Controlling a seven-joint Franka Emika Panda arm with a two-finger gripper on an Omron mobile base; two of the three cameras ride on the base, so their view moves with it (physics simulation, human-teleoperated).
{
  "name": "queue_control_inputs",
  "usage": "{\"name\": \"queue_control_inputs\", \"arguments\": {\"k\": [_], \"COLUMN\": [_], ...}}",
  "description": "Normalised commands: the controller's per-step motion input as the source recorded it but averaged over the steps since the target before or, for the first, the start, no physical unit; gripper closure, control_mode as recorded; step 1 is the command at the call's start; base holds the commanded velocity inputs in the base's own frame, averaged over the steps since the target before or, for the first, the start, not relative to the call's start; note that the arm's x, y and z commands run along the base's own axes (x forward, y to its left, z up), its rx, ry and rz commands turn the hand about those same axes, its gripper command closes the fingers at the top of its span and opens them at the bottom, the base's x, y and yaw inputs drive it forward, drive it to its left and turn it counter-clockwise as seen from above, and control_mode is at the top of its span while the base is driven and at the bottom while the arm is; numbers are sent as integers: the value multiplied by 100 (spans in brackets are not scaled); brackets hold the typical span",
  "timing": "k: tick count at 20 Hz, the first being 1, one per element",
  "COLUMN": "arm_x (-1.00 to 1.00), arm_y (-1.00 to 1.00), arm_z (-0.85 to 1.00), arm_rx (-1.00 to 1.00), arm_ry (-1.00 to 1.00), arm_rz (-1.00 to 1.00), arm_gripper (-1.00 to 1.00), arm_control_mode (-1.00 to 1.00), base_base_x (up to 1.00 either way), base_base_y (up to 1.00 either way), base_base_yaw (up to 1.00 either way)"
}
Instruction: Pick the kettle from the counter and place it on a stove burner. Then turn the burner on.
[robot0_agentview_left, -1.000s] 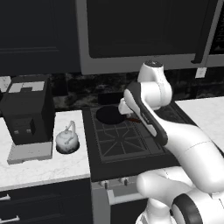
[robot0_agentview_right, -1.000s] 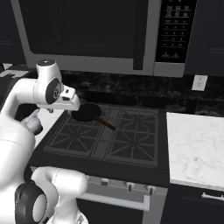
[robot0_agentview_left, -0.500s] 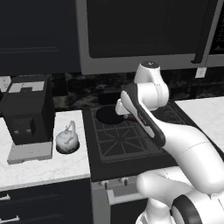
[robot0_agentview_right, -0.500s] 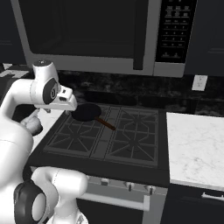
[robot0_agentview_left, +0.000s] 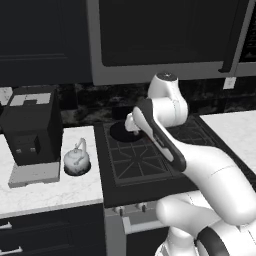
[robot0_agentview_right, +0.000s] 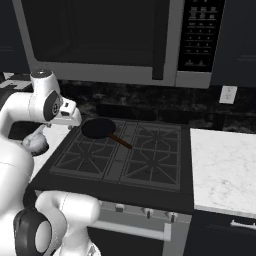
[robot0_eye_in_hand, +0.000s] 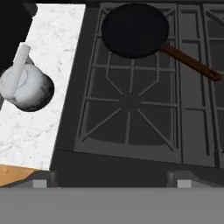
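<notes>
Left base view: kettle (robot0_agentview_left: 76, 160) sits upright on the white marble bench (robot0_agentview_left: 50, 187), just beside the black coffee machine (robot0_agentview_left: 31, 125) and its grey tray, close to the stove's left edge. White arm reaches up and over the stove w/ its hand above the rear-left area, near the round black pan (robot0_agentview_left: 123, 132). Jaws hidden here; cannot tell if apart or together.

Right base view: pan (robot0_agentview_right: 98, 128) rests on the rear-left grate, brown handle (robot0_agentview_right: 120, 141) angled toward the stove's centre. Front-left stove burner (robot0_agentview_right: 83, 161) is bare. Knobs line the stove's front edge, below a microwave (robot0_agentview_right: 115, 37). A 2nd marble slab lies right of the stove.

Hand view: looking down, kettle (robot0_eye_in_hand: 25, 85) on the bench (robot0_eye_in_hand: 41, 109) at left, apart from the stove; bare burner grate (robot0_eye_in_hand: 130, 108) mid-frame, pan (robot0_eye_in_hand: 134, 29) beyond it. Fingertips visible.
</notes>
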Motion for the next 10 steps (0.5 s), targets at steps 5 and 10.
{"name": "queue_control_inputs", "arguments": {"k": [5,10], "arm_x": [-3,0], "arm_y": [28,24], "arm_z": [-8,-20], "arm_rx": [25,29], "arm_ry": [-16,-8], "arm_rz": [0,0], "arm_gripper": [-100,-100], "arm_control_mode": [-100,-100], "base_base_x": [0,0], "base_base_y": [0,0], "base_base_yaw": [0,0]}}
